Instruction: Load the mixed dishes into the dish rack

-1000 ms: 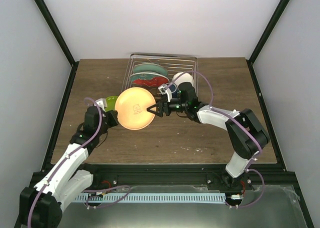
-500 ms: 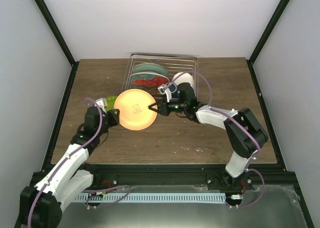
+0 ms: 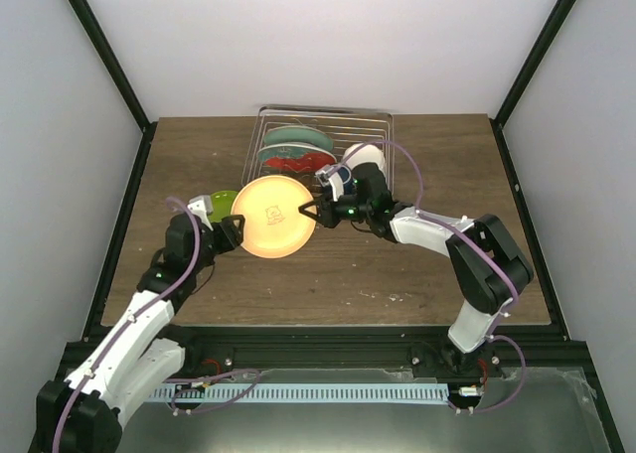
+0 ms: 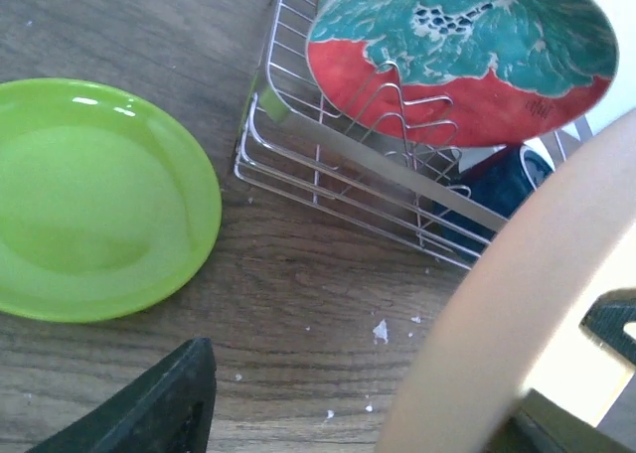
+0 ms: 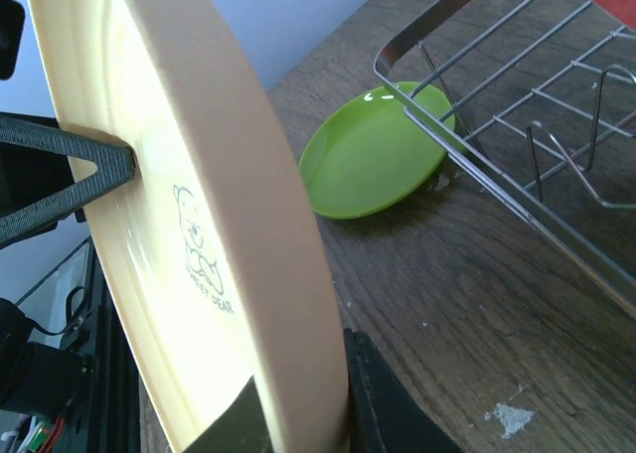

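Observation:
The yellow plate [image 3: 273, 218] stands on edge above the table, in front of the dish rack [image 3: 370, 125]. My right gripper [image 3: 308, 212] is shut on its right rim, and the fingers [image 5: 383, 413] pinch the rim of the yellow plate [image 5: 199, 225]. My left gripper [image 3: 235, 230] is open at the plate's left rim. In the left wrist view, the yellow plate [image 4: 527, 304] stands near the right finger. A green plate [image 3: 221, 203] lies flat on the table. The rack holds a red-rimmed teal plate [image 4: 457, 56], a dark blue mug [image 4: 497, 185] and a white dish [image 3: 363, 155].
Another teal plate [image 3: 293, 135] stands at the back of the rack. The rack's near wire wall [image 5: 517, 175] lies right of the green plate [image 5: 373, 155]. Bare wood table [image 3: 328, 274] stretches in front of both arms. Dark frame posts border the table.
The left gripper has opened and let go of the yellow plate. The right gripper has shut on the plate's right rim. The plate has stayed in about the same place.

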